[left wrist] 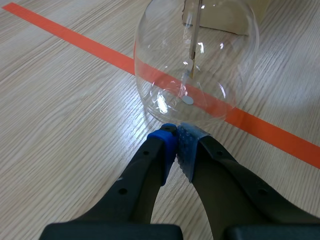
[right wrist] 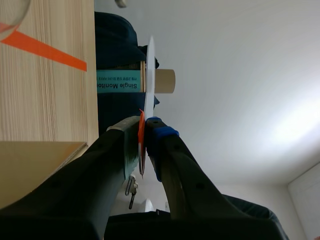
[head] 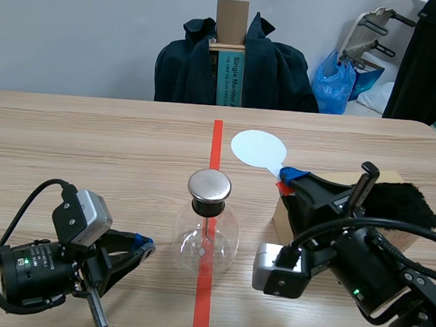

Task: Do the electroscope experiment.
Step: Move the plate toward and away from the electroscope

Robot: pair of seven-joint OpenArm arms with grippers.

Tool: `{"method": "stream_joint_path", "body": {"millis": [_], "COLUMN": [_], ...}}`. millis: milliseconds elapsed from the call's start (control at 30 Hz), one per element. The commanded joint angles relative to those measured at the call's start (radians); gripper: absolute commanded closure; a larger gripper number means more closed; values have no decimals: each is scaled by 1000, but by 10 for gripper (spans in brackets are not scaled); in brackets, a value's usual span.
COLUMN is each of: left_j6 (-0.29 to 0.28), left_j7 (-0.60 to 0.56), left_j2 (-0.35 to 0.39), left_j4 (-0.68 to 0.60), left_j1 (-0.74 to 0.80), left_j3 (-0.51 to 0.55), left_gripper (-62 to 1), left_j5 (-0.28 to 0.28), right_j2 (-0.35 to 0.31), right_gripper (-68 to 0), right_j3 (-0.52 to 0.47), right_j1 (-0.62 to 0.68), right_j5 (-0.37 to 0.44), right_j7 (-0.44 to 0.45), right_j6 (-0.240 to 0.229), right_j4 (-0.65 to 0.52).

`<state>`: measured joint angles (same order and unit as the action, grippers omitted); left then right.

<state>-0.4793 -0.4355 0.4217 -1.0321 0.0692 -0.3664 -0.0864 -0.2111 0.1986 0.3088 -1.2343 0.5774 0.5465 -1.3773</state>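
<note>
So the right gripper (head: 287, 179) is clamped on the paddle (head: 258, 148). Next I'd guess swing it over the cap (head: 209, 185) of the mid-table flask (head: 206, 240). The left gripper (left wrist: 177, 142) has its fingers together, empty.

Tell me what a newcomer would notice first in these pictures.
The clear glass flask with a round metal cap stands mid-table on the orange-red tape line. The right hand holds up a pale blue round disc just right of it. The left hand lies shut close to the flask's base.
</note>
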Motion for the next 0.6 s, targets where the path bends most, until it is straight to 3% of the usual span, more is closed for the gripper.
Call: {"method": "stream_joint_path", "body": {"millis": [0, 367, 567], "left_j6": [-1, -1, -1], "left_j7": [-13, -14, -14], "left_j2": [5, 5, 5], "left_j4": [-24, -24, -24], "left_j1": [-3, -3, -3], "left_j3": [2, 2, 2], "left_gripper": [-30, -30, -30], "left_j5": [11, 11, 11], "right_j2": [-19, -19, -19], "right_gripper": [-6, -6, -6], "right_j3": [-4, -21, -21], "right_j1": [-3, -4, -4], "right_j5": [6, 6, 6], "right_j7": [-7, 21, 130], "right_j6": [14, 14, 16], "right_j4": [-16, -16, -16]}}
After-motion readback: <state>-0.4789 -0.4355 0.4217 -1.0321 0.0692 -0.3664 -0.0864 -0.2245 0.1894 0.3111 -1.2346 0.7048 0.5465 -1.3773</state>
